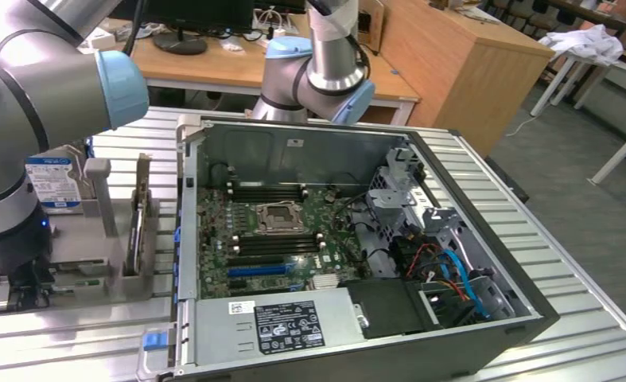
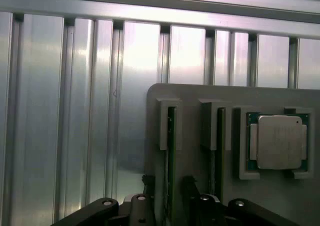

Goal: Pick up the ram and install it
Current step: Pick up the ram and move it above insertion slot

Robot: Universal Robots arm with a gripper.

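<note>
- Ram point(image 2: 171, 136) stands on its edge in a slot of the grey holder point(image 2: 200, 93), a thin green board seen edge-on. A second stick point(image 2: 219, 146) fills the neighbouring slot, and a silver processor point(image 2: 278, 142) lies in a recess of the same holder.
- The gripper point(image 2: 168, 198) hangs over that slot with its dark fingers point(image 2: 189, 193) spread, one on either side of the ram (whether a pad touches the board, I cannot tell).
- The holder sits on a tabletop point(image 1: 68, 350) of ribbed aluminium slats, bright with glare, toward the edge on the exterior view's left.
- Just beside the holder lies an open computer case point(image 1: 503, 318), showing its green motherboard point(image 1: 281, 239) and a labelled power supply point(image 1: 281, 318).
- A blue-labelled hard drive point(image 1: 52, 185) stands upright near the holder, partly behind the arm.
- Beyond the tabletop's far edge are a wooden desk point(image 1: 451, 64), a grey floor point(image 1: 599, 223) and white tables point(image 1: 610, 56).
</note>
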